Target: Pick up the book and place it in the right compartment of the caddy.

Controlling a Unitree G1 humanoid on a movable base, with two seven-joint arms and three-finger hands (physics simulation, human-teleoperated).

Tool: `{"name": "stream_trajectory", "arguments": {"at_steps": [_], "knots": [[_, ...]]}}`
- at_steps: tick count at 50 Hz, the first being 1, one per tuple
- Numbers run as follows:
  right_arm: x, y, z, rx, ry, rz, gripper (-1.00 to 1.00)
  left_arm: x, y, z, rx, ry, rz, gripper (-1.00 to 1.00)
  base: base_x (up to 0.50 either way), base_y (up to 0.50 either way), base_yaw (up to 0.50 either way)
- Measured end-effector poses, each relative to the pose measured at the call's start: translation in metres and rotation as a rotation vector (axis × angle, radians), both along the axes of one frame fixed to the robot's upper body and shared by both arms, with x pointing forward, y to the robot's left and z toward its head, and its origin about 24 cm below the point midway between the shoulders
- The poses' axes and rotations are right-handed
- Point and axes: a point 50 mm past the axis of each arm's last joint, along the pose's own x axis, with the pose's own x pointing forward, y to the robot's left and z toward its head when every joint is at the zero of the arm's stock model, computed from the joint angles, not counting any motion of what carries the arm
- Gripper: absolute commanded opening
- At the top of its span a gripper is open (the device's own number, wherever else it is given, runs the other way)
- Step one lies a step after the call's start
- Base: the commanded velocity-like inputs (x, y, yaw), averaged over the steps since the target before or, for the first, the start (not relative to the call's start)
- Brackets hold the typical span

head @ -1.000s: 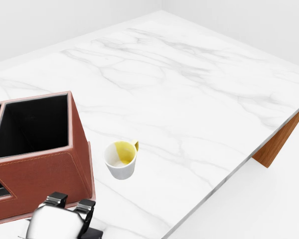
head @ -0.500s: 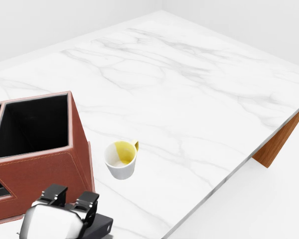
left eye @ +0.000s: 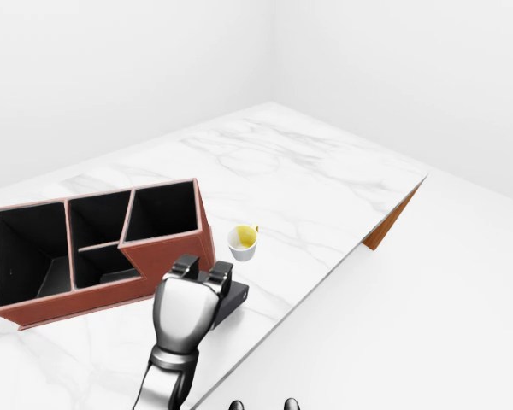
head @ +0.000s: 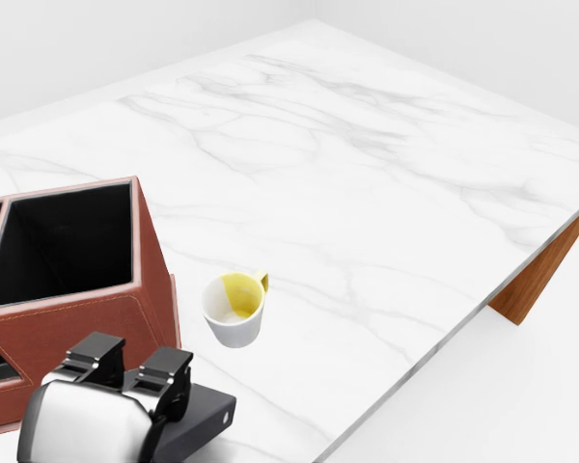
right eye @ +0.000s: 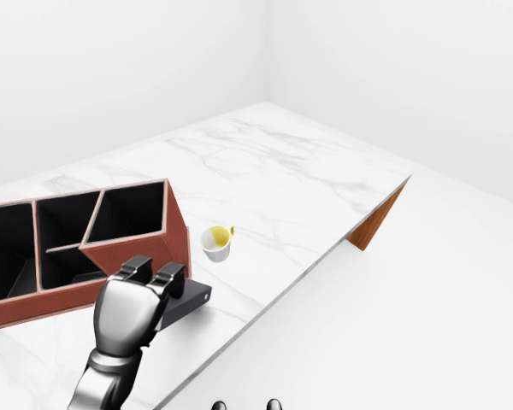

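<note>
The book (head: 201, 419) is a flat dark slab at the bottom of the head view, just below the caddy's right end. My left hand (head: 125, 367) is shut on it, black fingers hooked over its upper edge, and most of the book is hidden under the silver palm. The red-brown caddy (left eye: 167, 260) stands on the marble table with several black compartments. Its right compartment (left eye: 161, 209) is open at the top and looks dark inside. The hand and book are close against the caddy's lower right wall. My right hand's black fingertips just show at the bottom of the eye views.
A small white cup (head: 234, 309) with yellow inside stands just right of the caddy. The marble table (head: 367, 193) spreads to the upper right; its edge (left eye: 325, 273) runs diagonally, with a wooden side panel (left eye: 392, 220) below it. White floor lies beyond.
My left hand has risen and shifted left in the head view, bringing the dark book into sight beneath its fingers. The caddy and cup have not moved.
</note>
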Motion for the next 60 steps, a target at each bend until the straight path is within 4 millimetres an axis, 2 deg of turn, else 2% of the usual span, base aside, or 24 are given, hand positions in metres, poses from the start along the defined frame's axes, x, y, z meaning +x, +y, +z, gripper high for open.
{"name": "stream_trajectory", "arguments": {"at_steps": [12,30,43,60], "knots": [[-0.001,0.000,0.001,-0.004,-0.004,0.001,1.00,0.000,-0.003,0.019,-0.045,-0.054,-0.008,-1.00,0.00,0.00,0.00],[-0.001,0.001,0.003,-0.010,-0.008,0.003,1.00,0.000,-0.003,0.039,-0.124,-0.048,-0.019,-1.00,0.00,0.00,0.00],[0.000,0.001,0.003,-0.012,-0.007,0.005,1.00,-0.003,-0.005,0.067,-0.226,-0.041,-0.069,-1.00,0.00,0.00,0.00],[0.000,0.002,0.003,-0.012,-0.003,0.008,1.00,-0.006,-0.019,0.101,-0.281,-0.058,-0.197,-1.00,0.00,0.00,0.00]]}}
